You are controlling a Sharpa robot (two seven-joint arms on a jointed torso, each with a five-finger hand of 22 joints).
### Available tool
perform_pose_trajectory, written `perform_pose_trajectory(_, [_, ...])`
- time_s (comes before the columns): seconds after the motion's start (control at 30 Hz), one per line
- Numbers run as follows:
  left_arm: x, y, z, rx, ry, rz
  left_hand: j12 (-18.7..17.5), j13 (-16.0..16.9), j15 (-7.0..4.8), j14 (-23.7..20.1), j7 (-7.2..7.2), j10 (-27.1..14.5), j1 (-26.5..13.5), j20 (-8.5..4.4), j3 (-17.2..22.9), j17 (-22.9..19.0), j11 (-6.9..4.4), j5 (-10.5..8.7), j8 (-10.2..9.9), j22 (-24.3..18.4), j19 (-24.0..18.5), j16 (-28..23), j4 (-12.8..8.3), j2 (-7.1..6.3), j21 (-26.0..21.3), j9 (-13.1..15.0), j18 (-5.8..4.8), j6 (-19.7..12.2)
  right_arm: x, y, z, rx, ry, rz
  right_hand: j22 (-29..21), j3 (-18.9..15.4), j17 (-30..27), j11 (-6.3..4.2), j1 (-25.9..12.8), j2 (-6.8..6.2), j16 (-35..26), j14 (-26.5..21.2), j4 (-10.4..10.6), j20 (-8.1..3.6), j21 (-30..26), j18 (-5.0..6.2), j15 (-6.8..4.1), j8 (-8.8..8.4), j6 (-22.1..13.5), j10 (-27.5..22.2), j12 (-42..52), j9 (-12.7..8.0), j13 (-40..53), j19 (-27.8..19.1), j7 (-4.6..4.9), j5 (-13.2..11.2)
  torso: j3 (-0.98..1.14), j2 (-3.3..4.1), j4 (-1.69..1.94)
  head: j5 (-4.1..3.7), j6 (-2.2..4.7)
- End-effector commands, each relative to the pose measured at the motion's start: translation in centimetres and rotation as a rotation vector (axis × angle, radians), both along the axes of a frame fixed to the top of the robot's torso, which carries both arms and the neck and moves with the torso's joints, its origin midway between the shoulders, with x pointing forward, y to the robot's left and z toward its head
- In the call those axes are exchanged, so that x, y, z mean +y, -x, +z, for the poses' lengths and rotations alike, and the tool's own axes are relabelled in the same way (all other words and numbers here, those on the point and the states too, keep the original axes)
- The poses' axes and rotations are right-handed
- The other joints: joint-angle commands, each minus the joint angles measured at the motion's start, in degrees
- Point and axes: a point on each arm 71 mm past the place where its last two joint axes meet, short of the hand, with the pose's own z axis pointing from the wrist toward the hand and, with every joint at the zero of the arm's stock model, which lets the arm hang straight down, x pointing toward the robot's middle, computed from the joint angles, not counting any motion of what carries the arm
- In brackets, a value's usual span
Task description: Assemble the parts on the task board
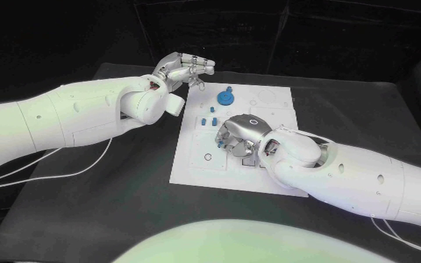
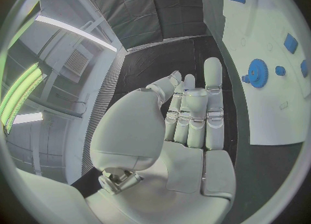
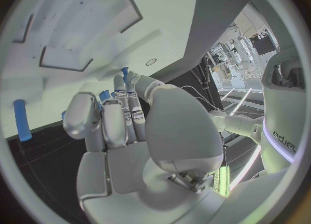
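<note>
The white task board (image 1: 198,165) lies in the middle of the table. A blue gear (image 1: 226,98) stands in its far part, also seen in the left wrist view as the gear (image 2: 258,73). Small blue parts (image 1: 208,120) lie near the board's left side. My right hand (image 1: 241,135) is low over the board's middle with its fingers curled down. It pinches a small blue part (image 1: 219,145) at its fingertips, the same part (image 3: 125,72) appearing between thumb and finger. My left hand (image 1: 184,68) hovers off the board's far left corner, holding nothing, its fingers (image 2: 214,94) loosely extended.
The board has empty recesses (image 3: 65,58) and a ring mark (image 1: 206,157) near its front left. A blue rod (image 3: 23,120) lies close to the board's edge. Black table (image 1: 105,202) surrounds the board, and white cables (image 1: 53,171) trail at the left.
</note>
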Motion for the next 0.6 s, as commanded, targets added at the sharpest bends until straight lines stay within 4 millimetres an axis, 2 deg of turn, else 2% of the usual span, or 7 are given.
perform_pose_trajectory(0.03, [-0.16,-0.03,0.17,-0.010,0.011,-0.011,0.3,0.1,0.00,-0.4,0.43,-0.3,0.2,0.01,0.0,-0.1,-0.11,0.11,-0.4,-0.1,-0.3,-0.3,-0.2,0.29,-0.2,-0.1,0.71,-0.1,0.20,0.06,-0.06,-0.002,0.009,0.017,0.1,-0.1,0.0,0.19,0.3,0.00,0.3,2.1,-0.4,0.07,0.4,-0.56,-0.36,-0.20,0.0,0.0,-0.4,0.0,0.0,0.4,0.17,0.3,0.03,0.05,-0.02,0.07,-0.08])
perform_pose_trajectory(0.6, [-0.21,-0.06,0.14,-0.007,0.012,-0.014,0.3,0.1,0.01,-0.4,0.45,-0.4,0.2,0.02,-0.1,-0.1,-0.09,0.11,-0.4,-0.1,-0.3,-0.3,-0.2,0.23,-0.2,-0.1,0.71,-0.1,0.32,-0.09,-0.52,0.003,0.037,0.006,0.1,-0.3,-0.1,0.28,0.1,-0.09,0.2,2.1,-0.3,0.11,0.4,-0.56,-0.29,-0.31,-0.1,-0.1,-0.5,-0.1,-0.1,0.3,0.26,0.3,0.00,0.01,0.01,0.07,-0.18])
